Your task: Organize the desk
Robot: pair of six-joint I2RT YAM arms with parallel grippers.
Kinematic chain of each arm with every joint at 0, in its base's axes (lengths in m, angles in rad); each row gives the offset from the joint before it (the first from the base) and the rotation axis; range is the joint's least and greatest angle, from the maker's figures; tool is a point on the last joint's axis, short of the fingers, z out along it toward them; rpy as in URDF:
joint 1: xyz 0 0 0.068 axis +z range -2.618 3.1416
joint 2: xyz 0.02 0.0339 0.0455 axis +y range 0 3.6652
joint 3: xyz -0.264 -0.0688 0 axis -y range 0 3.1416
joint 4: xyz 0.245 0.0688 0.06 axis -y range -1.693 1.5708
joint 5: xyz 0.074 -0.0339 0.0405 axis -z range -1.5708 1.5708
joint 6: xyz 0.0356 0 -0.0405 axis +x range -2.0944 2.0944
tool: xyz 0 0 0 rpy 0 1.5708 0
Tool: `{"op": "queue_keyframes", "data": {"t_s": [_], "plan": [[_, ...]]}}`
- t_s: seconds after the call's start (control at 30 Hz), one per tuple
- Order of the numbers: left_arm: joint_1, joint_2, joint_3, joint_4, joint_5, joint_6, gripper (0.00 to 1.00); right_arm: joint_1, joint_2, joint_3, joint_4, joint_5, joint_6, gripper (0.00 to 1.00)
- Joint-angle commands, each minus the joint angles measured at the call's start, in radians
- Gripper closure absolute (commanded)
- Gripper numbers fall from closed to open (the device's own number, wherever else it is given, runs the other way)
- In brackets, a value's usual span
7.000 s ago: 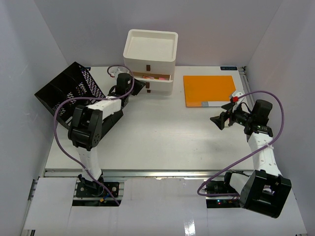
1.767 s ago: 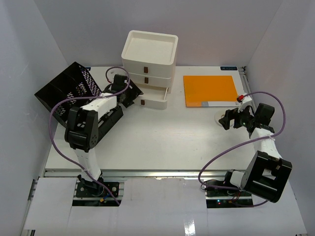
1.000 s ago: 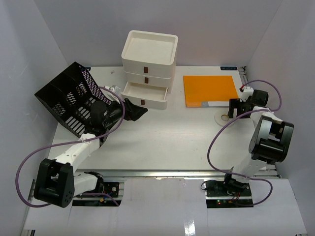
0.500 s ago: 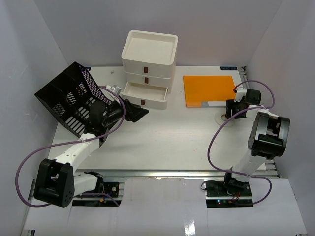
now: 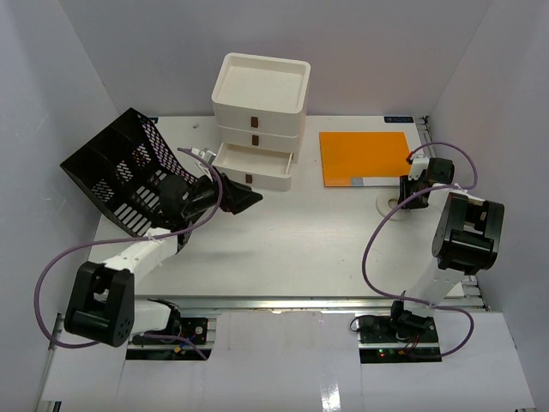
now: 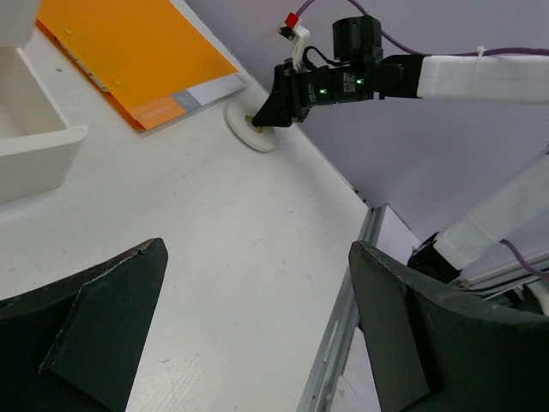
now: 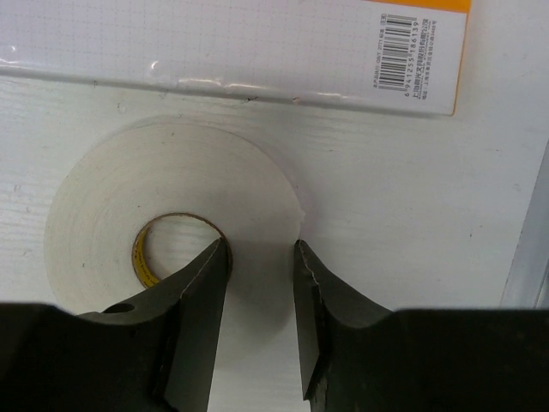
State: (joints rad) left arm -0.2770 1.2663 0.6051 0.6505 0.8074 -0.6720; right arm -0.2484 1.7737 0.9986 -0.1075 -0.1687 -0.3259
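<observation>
The desk [image 5: 292, 245] is a white tabletop. A white tape roll [image 7: 111, 197] lies flat on it near the right wall, just in front of an orange folder [image 5: 364, 157]. My right gripper [image 7: 261, 249] points down over the roll, one finger inside the core hole and the other against the outer rim, shut on the roll's wall. In the top view the tape roll [image 5: 388, 205] shows beside the right gripper [image 5: 403, 197]. My left gripper [image 5: 249, 199] hovers open and empty in front of the drawer box, and the left wrist view shows its jaws wide apart over bare desk.
A white three-drawer box [image 5: 260, 94] stands at the back, its bottom drawer [image 5: 253, 168] pulled out. A black mesh file rack [image 5: 116, 167] leans at the back left. A metal rail [image 5: 274, 302] runs along the front edge. White walls enclose the sides.
The right gripper's jaws have come together on the tape roll's wall. The left arm has shifted slightly toward the drawer box, its gripper opening wide.
</observation>
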Motion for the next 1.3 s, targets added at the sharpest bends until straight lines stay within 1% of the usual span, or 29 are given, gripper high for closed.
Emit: {"op": "queue_keyframes", "data": {"t_s": [0.0,0.07,0.13,0.23,0.33,0.4,0.47,0.5,0.6,0.7,0.87,0.93,1.17,1.27], "plan": [[-0.028,0.088,0.018,0.135,0.132,-0.107,0.02,0.000,-0.041,-0.046,-0.041,-0.057,-0.004,0.80],[-0.057,0.097,0.039,0.082,0.119,-0.069,0.02,0.000,-0.102,-0.072,-0.030,-0.094,0.007,0.83],[-0.097,0.103,0.057,0.005,0.071,0.000,0.02,0.002,-0.180,-0.098,-0.018,-0.158,0.025,0.85],[-0.172,0.122,0.082,-0.014,0.016,0.007,0.02,0.004,-0.290,-0.136,-0.008,-0.272,0.060,0.87],[-0.257,0.170,0.145,-0.043,-0.079,0.020,0.02,0.013,-0.350,-0.157,-0.008,-0.342,0.073,0.87],[-0.306,0.248,0.201,-0.049,-0.131,0.015,0.02,0.018,-0.380,-0.166,-0.006,-0.375,0.083,0.87],[-0.352,0.304,0.264,-0.025,-0.177,-0.025,0.02,0.023,-0.409,-0.172,-0.006,-0.407,0.088,0.87],[-0.366,0.333,0.266,-0.017,-0.193,-0.038,0.02,0.024,-0.416,-0.173,-0.005,-0.415,0.090,0.87],[-0.434,0.455,0.392,-0.042,-0.254,-0.051,0.02,0.034,-0.443,-0.176,-0.007,-0.438,0.093,0.87],[-0.480,0.557,0.528,-0.088,-0.287,-0.050,0.02,0.037,-0.465,-0.176,-0.014,-0.451,0.095,0.88],[-0.533,0.678,0.738,-0.203,-0.362,-0.020,0.02,0.038,-0.503,-0.186,-0.011,-0.482,0.105,0.88],[-0.551,0.712,0.785,-0.236,-0.379,-0.016,0.02,0.038,-0.518,-0.190,-0.006,-0.483,0.103,0.88],[-0.582,0.762,0.856,-0.280,-0.439,-0.005,0.04,0.038,-0.534,-0.195,-0.006,-0.496,0.110,0.88],[-0.588,0.777,0.892,-0.301,-0.448,-0.005,0.08,0.039,-0.539,-0.196,-0.002,-0.503,0.112,0.88]]}}
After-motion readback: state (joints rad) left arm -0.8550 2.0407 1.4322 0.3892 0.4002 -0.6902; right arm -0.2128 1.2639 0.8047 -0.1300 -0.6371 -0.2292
